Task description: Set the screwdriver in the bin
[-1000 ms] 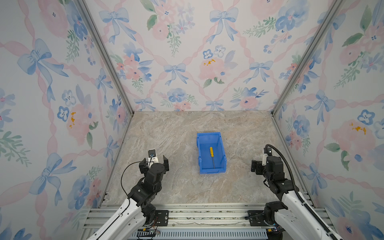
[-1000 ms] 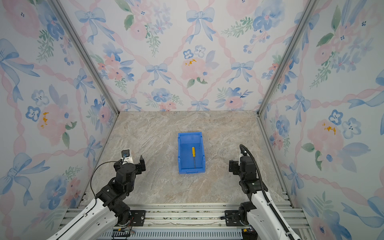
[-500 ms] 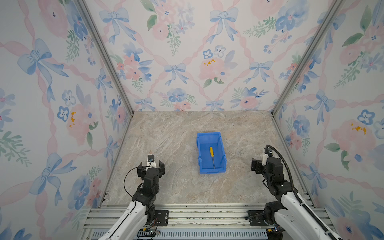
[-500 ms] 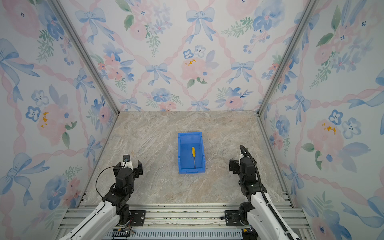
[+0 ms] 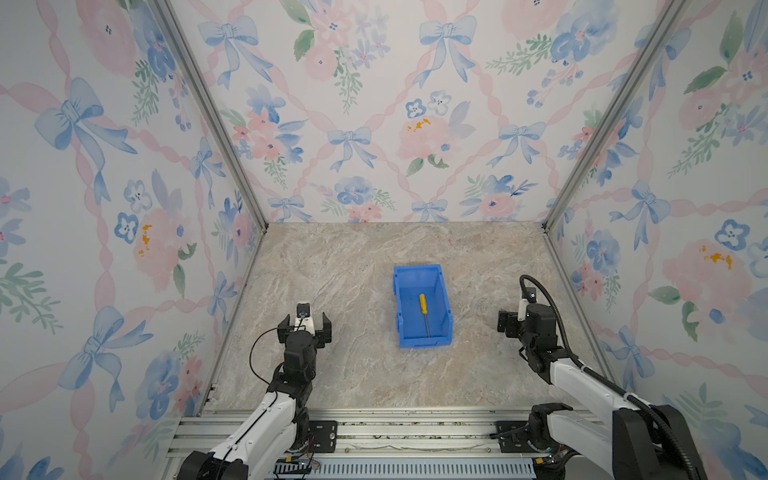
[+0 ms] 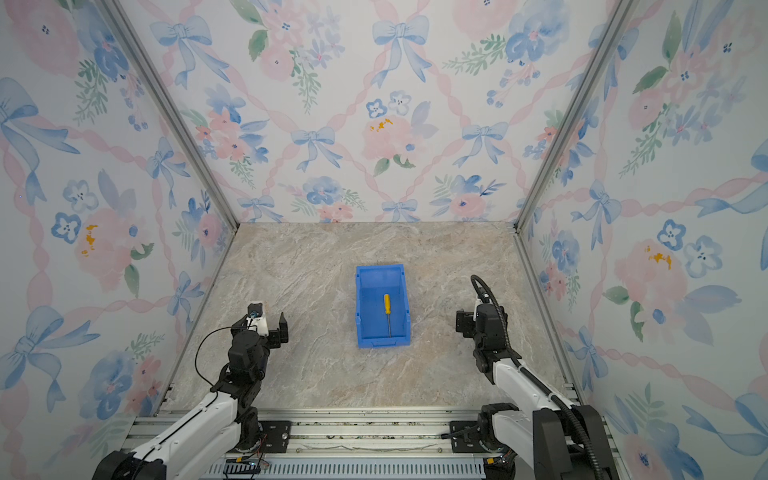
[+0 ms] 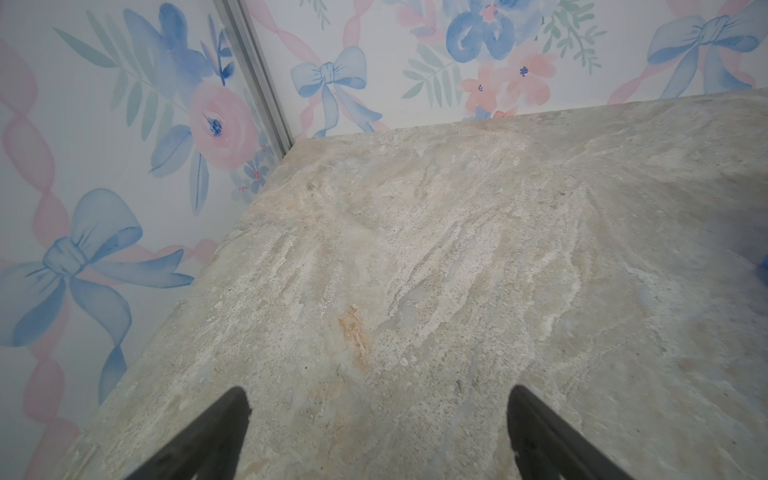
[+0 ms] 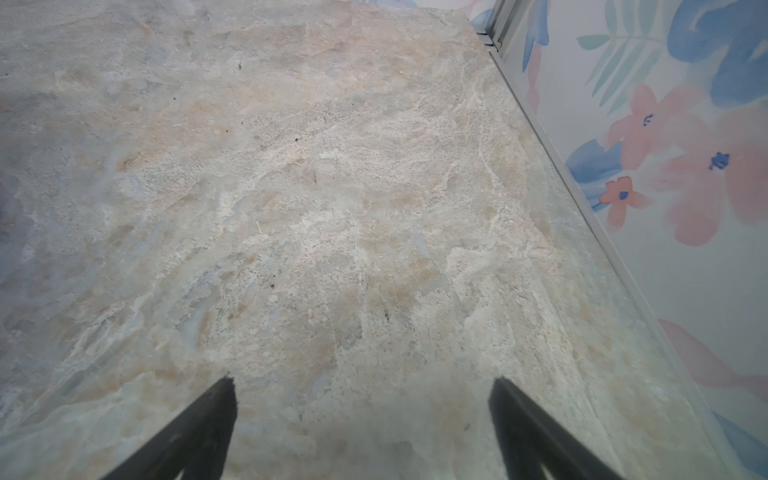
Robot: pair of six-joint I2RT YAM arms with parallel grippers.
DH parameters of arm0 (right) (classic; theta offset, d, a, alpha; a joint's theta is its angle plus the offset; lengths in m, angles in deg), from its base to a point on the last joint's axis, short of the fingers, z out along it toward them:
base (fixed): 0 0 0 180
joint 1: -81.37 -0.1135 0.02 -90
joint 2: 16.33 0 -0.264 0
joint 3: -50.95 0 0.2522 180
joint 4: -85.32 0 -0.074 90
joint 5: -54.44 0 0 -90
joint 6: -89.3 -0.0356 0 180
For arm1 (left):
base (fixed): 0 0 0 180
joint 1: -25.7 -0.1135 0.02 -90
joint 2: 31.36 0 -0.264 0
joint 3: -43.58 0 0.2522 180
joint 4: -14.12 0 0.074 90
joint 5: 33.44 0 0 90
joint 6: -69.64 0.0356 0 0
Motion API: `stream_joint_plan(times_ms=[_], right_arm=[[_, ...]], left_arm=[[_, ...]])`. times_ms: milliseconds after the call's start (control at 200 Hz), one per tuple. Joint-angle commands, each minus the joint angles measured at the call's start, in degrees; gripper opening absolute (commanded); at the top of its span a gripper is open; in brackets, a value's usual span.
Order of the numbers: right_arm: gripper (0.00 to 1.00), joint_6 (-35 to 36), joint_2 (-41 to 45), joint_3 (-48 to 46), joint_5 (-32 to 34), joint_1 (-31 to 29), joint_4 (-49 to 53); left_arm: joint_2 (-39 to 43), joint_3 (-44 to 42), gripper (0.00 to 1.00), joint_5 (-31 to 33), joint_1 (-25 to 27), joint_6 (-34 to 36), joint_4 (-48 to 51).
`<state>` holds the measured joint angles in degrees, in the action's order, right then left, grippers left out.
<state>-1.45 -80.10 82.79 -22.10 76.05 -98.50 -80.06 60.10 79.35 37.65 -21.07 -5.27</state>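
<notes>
Left wrist view to start, and the left tool (image 7: 378,395) is spread wide, dark fingers (image 7: 212,440) well apart over the marbled counter (image 7: 415,249), gripping nothing at all! Over to the right wrist view and it's the same story: the right tool (image 8: 362,382) gapes, its fingers (image 8: 199,436) parted with only stone-patterned counter showing between them, and a flowered side wall (image 8: 685,166) runs alongside. Now both top views, working out from the near edge: a metal rail (image 5: 395,432) carries the bases of the left arm (image 5: 266,419) and the right arm (image 5: 582,378). Just beyond it the left tool hangs released on the left side of the counter, and the right tool (image 5: 509,322) sits over on the right side, each one well apart from the bin. And there between the two arms, a touch farther out, stands the bin (image 5: 397,299), bright blue, top open, its lower front lip facing the rail. Look inside: the screwdriver (image 5: 424,315) lies flat on the bin's floor, yellow handle toward the far end, thin silver shaft pointing at the front lip, lined up roughly with the bin's length! Neither tool is touching it. Past the bin the counter runs on to the back wall (image 5: 374,124), papered with blue bows and pink flowers
</notes>
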Motion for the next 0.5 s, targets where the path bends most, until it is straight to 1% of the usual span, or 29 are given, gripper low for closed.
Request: stream_joint_plan(times_ms=[0, 95, 285, 380, 495], right_arm=[[0.97, 1.02, -2.86, 2.74, -2.13, 0.69, -5.76], [0.97, 0.84, -5.05, 4.16, -2.49, 0.69, -5.67], [0.97, 0.90, -9.18, 5.64, -3.18, 1.10, -10.04], [0.97, 0.88, -11.59, 6.50, -3.17, 1.19, -12.46], [0.97, 0.84, -14.95, 8.09, -4.88, 2.13, -15.54]], left_arm=[[-4.73, 1.26, 0.98, -2.99, -0.85, 1.50, -8.51], [-10.08, 2.54, 0.97, -3.89, -1.26, 1.68, -12.56], [-21.08, 6.54, 0.97, -7.17, -2.85, 2.40, -19.66], [-25.25, 8.58, 0.97, -8.36, -3.92, 2.08, -22.34], [-29.10, 10.67, 0.98, -9.70, -4.45, 2.11, -24.32]])
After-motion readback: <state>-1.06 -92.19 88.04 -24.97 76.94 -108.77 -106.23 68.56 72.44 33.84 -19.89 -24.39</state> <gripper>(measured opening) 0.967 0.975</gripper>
